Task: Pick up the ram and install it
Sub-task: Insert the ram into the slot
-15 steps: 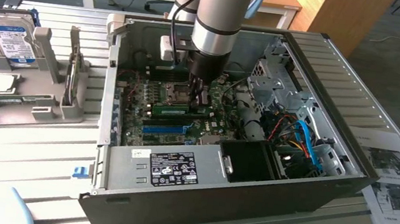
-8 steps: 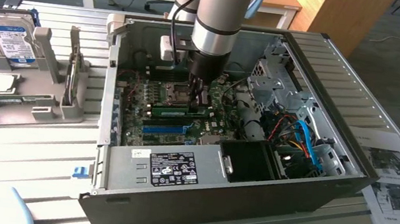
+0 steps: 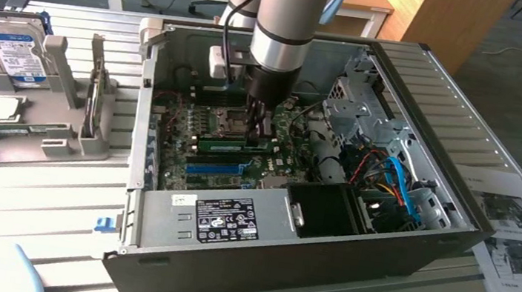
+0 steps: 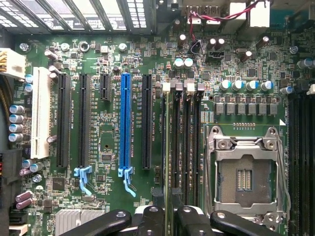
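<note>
Ram: we see the ram (image 3: 234, 144) standing on edge among the memory slots (image 4: 187, 147) of the motherboard (image 4: 106, 147). Its green face shows in the exterior view.
Ram's neighbours: it sits between the metal-framed processor socket (image 4: 243, 174) and the blue expansion slot (image 4: 125, 130), and runs parallel to that slot.
Hand: the hand (image 3: 260, 135) hangs straight down over the end of the ram nearer the exterior view's right.
Hand's state: closed on the ram. In the wrist view the hand (image 4: 170, 216) shows two dark fingers (image 4: 149, 219), one on each side of the line of the slots. We see the stick clamped between them.
Arm: the grey arm (image 3: 293, 8) drops from above into the open computer case (image 3: 443, 123).
Case: it lies on its side on the slatted worktop (image 3: 55, 195), with wiring and drive bays towards the exterior view's right.
Exterior view's left: a grey holder (image 3: 53, 132) carries an upright hard drive (image 3: 16, 49) and a square silvery processor chip (image 3: 2, 108), well apart from the hand.
Exterior view's right: printed sheets (image 3: 519, 237) lie just beside the case.
</note>
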Controlling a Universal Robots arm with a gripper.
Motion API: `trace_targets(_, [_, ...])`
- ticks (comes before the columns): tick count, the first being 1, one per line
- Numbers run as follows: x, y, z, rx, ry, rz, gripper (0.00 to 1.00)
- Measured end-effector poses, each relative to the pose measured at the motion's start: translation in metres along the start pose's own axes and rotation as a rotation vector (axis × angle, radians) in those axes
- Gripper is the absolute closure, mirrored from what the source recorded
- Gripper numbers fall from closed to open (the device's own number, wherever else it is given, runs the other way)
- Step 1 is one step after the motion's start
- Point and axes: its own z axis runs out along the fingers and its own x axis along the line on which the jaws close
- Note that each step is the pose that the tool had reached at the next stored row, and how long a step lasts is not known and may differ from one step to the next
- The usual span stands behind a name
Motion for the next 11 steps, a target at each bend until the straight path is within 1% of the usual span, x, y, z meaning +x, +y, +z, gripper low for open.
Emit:
trace_targets(6, [0.000, 0.0002, -0.0068, 0.0001, 0.0018, 0.000, 0.82])
trace_targets(11, [0.000, 0.0005, -0.0155, 0.0001, 0.0033, 0.000, 0.82])
